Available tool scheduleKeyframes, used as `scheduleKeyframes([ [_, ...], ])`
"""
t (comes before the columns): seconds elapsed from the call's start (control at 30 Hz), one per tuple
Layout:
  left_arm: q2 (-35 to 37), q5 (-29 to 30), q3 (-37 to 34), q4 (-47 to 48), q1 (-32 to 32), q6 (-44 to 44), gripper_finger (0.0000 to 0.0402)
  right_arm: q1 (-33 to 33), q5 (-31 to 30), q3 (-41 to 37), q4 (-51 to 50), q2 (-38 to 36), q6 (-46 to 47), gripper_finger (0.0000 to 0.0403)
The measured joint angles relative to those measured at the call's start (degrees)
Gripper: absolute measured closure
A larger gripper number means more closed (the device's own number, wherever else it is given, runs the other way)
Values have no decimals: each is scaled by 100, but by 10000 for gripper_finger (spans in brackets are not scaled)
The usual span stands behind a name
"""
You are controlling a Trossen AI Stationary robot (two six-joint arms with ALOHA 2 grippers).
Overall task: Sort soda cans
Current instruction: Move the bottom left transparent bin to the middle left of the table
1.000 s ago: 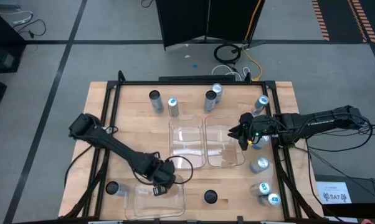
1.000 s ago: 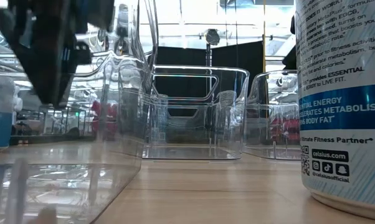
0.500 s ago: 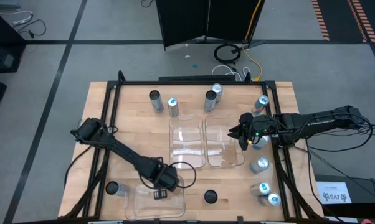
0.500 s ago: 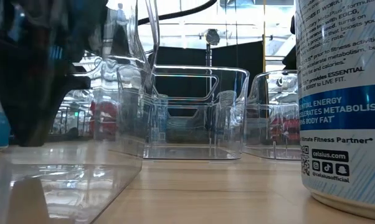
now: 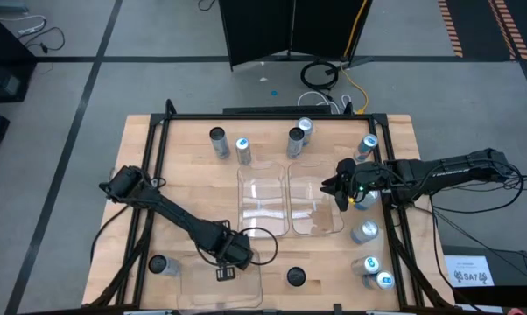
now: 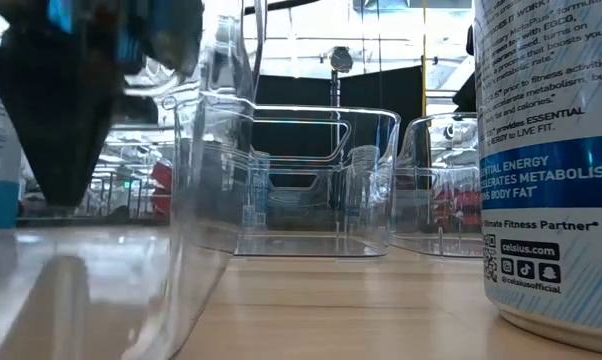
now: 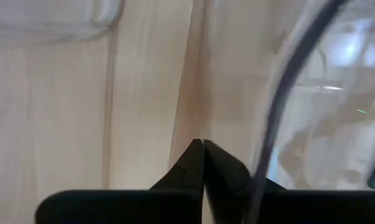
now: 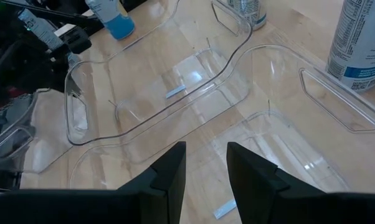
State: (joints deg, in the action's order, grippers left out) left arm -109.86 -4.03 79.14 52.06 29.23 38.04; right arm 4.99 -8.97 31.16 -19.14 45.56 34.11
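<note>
Several soda cans stand around the table's edges: dark-topped ones (image 5: 218, 140) (image 5: 295, 140) and blue-topped ones (image 5: 243, 149) at the far side, more at the right (image 5: 364, 232) (image 5: 368, 265), and two dark-topped near the front (image 5: 296, 277) (image 5: 158, 264). One can (image 6: 551, 160) fills the low view's right. My left gripper (image 5: 226, 271) (image 7: 202, 146) is shut, points down and stands low just outside the near-left clear tray (image 5: 246, 293), close to its far wall. My right gripper (image 5: 340, 188) (image 8: 206, 165) hovers open over the right middle tray (image 5: 314, 226), holding nothing. My left gripper has nothing between its shut fingertips (image 7: 194, 155). They stand just beside the tray's curved rim (image 7: 281, 93). Whether they touch the tray's wall, I cannot tell.
Two clear trays (image 5: 262, 219) (image 8: 175, 93) lie side by side in the table's middle. A black frame (image 5: 158, 131) runs around the table top. Bare wood shows between the middle trays and the near-left tray, and at the far left.
My left gripper has sunk beside the near-left tray, going a little toward the table's near edge, and its fingers have shut. In the low view the tray's near wall has shifted slightly. My right arm has kept still.
</note>
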Motion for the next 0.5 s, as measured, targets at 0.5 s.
scheduleKeyframes([
  [0.5,17,27,1298,1337,169,57,393,-1,2,0,0,0,20,296],
])
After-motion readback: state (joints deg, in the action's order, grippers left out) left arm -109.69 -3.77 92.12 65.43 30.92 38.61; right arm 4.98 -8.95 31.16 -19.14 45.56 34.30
